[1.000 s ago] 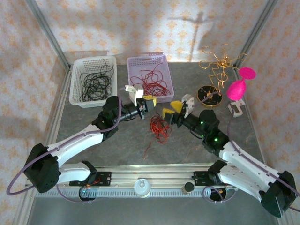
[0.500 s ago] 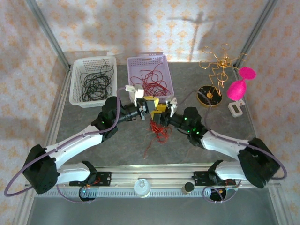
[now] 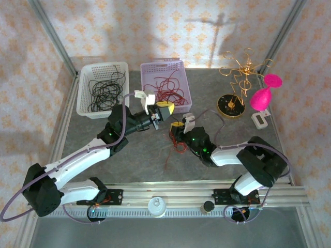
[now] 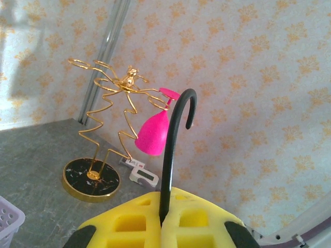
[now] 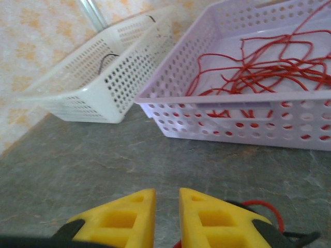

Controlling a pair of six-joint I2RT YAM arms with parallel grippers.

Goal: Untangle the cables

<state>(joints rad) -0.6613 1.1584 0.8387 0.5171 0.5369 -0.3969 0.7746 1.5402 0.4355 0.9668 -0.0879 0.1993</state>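
Note:
A small tangle of red and black cables [image 3: 176,143] lies on the grey table between the two arms. My left gripper [image 3: 165,108] hangs high above and behind it. In the left wrist view that gripper [image 4: 164,199] is shut on a black cable [image 4: 170,150], which rises from the yellow fingers and ends in a hook. My right gripper [image 3: 177,127] sits low at the tangle's top edge. Its yellow fingers [image 5: 119,219] stand a narrow gap apart [image 5: 166,199]. A red cable [image 5: 261,205] runs by the right finger, and a bit of red shows low in the gap.
A white basket [image 3: 85,90] holds black cables and a lilac basket [image 3: 160,66] holds red ones; the white one stands at the back left, the lilac one at the back middle. A gold wire ornament [image 3: 239,72] on a black base, a pink glass [image 3: 262,96] and a small white device [image 3: 259,119] stand at the back right.
The right arm has swung left and down to the tangle, and its jaws have narrowed from wide to a slim gap. The left gripper stayed shut and shifted slightly.

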